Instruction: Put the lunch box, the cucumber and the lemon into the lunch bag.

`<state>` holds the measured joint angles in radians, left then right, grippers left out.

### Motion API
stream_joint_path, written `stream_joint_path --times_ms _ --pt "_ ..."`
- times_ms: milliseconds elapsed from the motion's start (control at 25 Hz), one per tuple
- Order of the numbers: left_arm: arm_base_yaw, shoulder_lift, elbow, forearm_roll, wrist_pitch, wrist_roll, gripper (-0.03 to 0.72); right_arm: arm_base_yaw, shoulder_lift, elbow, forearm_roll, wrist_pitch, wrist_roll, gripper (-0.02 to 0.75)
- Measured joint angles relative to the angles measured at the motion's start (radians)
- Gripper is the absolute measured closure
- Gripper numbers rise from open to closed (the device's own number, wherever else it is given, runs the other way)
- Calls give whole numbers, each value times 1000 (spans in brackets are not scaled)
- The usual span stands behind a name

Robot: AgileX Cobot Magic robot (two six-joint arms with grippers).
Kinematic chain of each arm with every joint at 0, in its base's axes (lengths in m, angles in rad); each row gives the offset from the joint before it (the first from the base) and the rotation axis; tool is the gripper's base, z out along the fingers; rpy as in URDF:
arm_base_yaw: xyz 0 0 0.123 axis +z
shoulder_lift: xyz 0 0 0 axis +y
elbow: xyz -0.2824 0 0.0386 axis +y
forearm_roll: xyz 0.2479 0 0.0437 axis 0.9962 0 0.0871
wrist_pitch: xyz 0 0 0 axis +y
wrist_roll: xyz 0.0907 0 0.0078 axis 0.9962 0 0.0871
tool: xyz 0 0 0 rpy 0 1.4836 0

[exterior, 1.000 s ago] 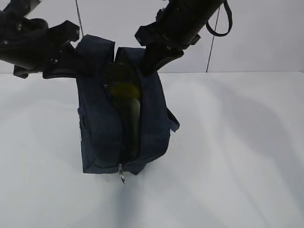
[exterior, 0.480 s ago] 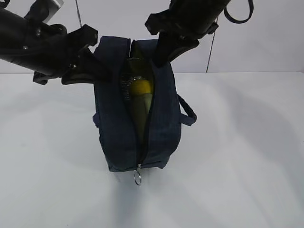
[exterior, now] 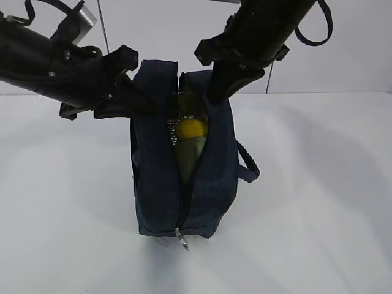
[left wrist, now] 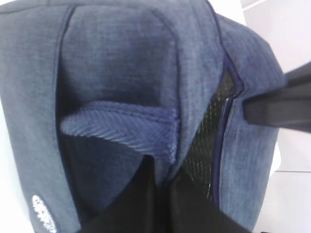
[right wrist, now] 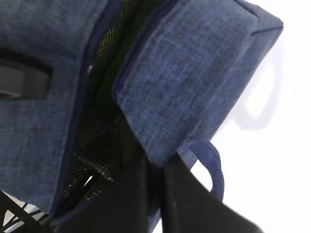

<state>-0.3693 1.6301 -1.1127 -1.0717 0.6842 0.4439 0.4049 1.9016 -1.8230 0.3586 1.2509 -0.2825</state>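
exterior view: lunch bag between left tool and right tool, both clamped on its rim

My worktop is a plain white surface that fills the lower part of the exterior view and meets a pale wall along its far edge. The one thing on it is the lunch bag, a dark navy fabric bag standing on end near the middle, well in front of the far edge. Whether its base rests fully on the surface cannot be told. A strap handle loops from its right side above the worktop. Soft grey shadows lie left and right of the bag.
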Motion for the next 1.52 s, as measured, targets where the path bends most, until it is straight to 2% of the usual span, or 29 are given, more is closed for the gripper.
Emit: stream_joint_path --times_ms 360,760,920,1000,1200,1520 --pt "-2 43 -2 -59 0 46 694 0 -24 4 -18 4 4 715" --pt "-2 52 -4 -69 0 57 691 0 -24 4 -30 4 0 715" --pt "-2 52 -4 -69 -1 57 674 0 -24 4 -31 4 0 674" --pt "-2 52 -4 -69 -1 57 647 0 -24 4 -31 4 -2 627" --pt "-2 54 -4 -69 -1 59 524 0 -26 4 -27 0 -2 488" --pt "-2 54 -4 -61 -12 59 329 0 -26 4 -35 0 -2 461"
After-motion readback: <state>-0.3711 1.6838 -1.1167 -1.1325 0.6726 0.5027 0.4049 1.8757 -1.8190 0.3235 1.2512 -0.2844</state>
